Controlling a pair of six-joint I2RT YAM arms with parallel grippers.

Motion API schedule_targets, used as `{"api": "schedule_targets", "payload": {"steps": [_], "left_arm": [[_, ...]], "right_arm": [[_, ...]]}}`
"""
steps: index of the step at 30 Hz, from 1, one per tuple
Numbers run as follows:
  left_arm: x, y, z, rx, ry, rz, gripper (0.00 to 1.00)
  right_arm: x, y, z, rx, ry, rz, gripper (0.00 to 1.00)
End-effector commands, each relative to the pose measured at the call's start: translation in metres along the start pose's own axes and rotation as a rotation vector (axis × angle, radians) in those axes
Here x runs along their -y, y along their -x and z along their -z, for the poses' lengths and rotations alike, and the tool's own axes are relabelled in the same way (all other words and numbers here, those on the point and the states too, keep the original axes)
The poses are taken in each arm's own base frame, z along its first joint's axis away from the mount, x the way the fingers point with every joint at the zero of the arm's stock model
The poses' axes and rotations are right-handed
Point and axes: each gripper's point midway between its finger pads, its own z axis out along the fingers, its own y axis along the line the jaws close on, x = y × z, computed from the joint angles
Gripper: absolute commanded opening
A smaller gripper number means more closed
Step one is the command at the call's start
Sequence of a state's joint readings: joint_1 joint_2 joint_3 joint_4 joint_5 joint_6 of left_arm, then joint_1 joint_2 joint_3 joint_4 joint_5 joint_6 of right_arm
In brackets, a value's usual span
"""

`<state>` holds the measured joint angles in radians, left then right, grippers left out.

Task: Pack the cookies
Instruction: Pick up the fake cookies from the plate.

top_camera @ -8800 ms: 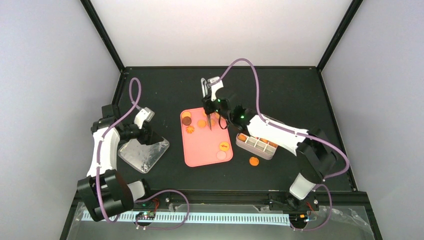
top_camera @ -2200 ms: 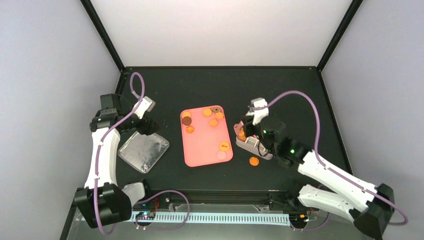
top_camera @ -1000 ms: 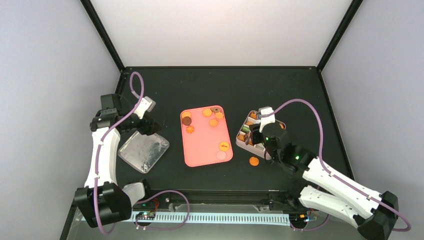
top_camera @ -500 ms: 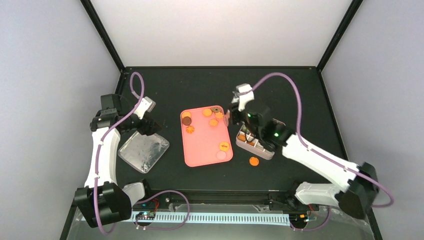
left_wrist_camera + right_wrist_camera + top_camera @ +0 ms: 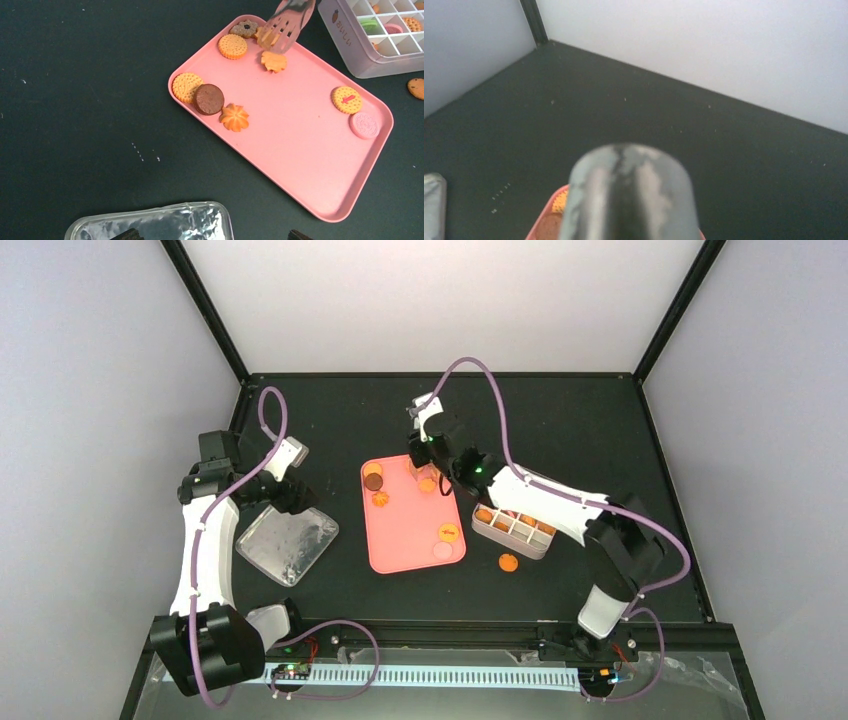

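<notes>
The right tool (image 5: 427, 452) is closed on the handle of metal tongs (image 5: 287, 20), which hang over the far end of a pink tray (image 5: 300, 160). Right under the tongs' tips lies an orange cookie (image 5: 266, 39), partly hidden; I cannot tell if they touch. A leaf-shaped cookie (image 5: 274, 61) lies just beside the tips. The other cookies (image 5: 208, 99) are spread on the tray, farther from this tool. Some more sit in a white box (image 5: 345, 35) beside the tray, and a single cookie (image 5: 416, 88) lies on the desk (image 5: 75, 100) near that box. The left tool (image 5: 212, 235) has its jaws wide and holds nothing. It hangs above a clear container (image 5: 150, 225), well apart from all cookies.
</notes>
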<state>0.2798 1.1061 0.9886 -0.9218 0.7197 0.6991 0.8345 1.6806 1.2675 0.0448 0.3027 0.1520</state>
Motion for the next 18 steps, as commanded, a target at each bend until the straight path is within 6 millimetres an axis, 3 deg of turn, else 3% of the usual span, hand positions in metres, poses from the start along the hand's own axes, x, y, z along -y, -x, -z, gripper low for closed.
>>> {"api": "schedule_targets", "payload": {"steps": [1,8,18], "left_arm": [[0.004,-0.001,0.004,0.004,-0.008,-0.004,0.77],[0.005,0.000,0.004,0.009,-0.012,-0.006,0.77],[0.005,0.001,0.005,0.009,-0.009,-0.015,0.77]], "right_arm": [[0.004,0.002,-0.014,0.026,-0.015,-0.020,0.37],[0.009,-0.026,-0.030,-0.024,-0.030,-0.005,0.37],[0.004,-0.047,-0.042,-0.071,-0.005,-0.014,0.37]]}}
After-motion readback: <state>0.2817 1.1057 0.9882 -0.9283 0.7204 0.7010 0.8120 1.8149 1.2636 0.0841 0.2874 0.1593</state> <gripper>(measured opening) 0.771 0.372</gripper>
